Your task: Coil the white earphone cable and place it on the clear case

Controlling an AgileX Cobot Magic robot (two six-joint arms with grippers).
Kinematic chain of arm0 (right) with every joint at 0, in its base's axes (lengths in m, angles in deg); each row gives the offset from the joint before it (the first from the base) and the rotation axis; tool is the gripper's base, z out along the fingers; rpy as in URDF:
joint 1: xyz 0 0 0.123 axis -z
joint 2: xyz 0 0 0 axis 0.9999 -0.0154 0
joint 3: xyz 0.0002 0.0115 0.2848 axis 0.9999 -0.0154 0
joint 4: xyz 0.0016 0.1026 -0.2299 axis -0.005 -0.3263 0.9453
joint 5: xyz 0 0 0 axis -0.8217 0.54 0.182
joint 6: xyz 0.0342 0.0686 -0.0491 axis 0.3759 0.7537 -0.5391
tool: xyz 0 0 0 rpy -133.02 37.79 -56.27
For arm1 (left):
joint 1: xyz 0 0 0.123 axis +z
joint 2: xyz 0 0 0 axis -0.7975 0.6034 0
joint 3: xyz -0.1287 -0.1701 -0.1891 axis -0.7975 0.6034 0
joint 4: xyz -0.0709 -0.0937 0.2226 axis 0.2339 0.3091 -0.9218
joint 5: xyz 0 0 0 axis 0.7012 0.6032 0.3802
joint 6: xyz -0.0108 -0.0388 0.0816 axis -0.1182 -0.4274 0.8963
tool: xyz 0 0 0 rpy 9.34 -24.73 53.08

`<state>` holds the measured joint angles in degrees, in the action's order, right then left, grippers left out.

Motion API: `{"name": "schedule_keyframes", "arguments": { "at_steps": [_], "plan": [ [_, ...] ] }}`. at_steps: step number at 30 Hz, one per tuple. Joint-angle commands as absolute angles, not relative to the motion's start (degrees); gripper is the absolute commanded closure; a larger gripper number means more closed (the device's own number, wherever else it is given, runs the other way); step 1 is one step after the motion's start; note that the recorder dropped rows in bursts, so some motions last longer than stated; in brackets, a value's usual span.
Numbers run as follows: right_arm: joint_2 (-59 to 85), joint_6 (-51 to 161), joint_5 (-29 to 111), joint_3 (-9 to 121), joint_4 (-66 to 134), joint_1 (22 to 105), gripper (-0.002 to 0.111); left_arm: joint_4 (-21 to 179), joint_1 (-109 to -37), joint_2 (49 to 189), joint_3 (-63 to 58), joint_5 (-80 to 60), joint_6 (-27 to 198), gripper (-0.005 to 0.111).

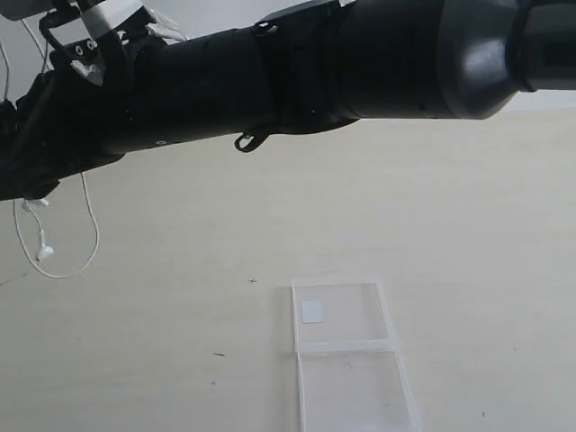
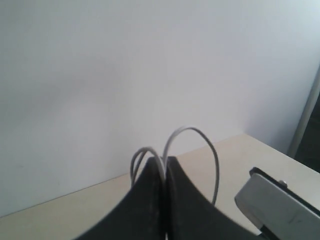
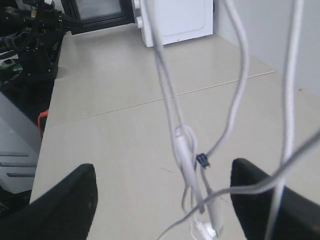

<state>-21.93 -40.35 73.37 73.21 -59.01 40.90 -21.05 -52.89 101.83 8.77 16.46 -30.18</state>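
loc: lab | pale bench | white wall | equip rack

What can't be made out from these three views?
1. Exterior view: the black arm covers the upper part of the white earphone cable and where it is held.
2. Exterior view: the clear case is cut off by the bottom edge.
3. Left wrist view: the left gripper is shut on cable loops; its fingers hide the rest.
4. Right wrist view: the cable hangs close and blurred inside the open right gripper; no plug can be picked out.

cable hanging left, case lower right
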Motion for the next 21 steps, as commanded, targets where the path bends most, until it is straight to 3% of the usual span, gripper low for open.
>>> {"name": "schedule_keyframes", "arguments": {
  "at_steps": [1,7,12,16,21],
  "plan": [
    [-22.2,-40.1,73.4,73.6,-60.4,40.8,0.038,-21.0,-52.9,101.6,8.5,15.7,-30.8,0.107],
    [-22.2,-40.4,73.4,73.6,-64.3,40.8,0.042,-20.8,-52.9,101.7,8.5,15.2,-30.8,0.107],
    [-22.2,-39.0,70.8,73.6,-64.3,40.8,0.069,-20.5,-52.9,101.7,8.5,14.1,-31.0,0.107],
    [-22.2,-34.0,68.8,73.6,-60.7,40.8,0.107,-20.5,-52.9,101.7,8.5,12.5,-31.0,0.107],
    [-22.1,-21.8,67.4,73.6,-46.4,40.9,0.108,-20.5,-52.9,101.6,8.5,11.6,-31.2,0.107]
  ]
}}
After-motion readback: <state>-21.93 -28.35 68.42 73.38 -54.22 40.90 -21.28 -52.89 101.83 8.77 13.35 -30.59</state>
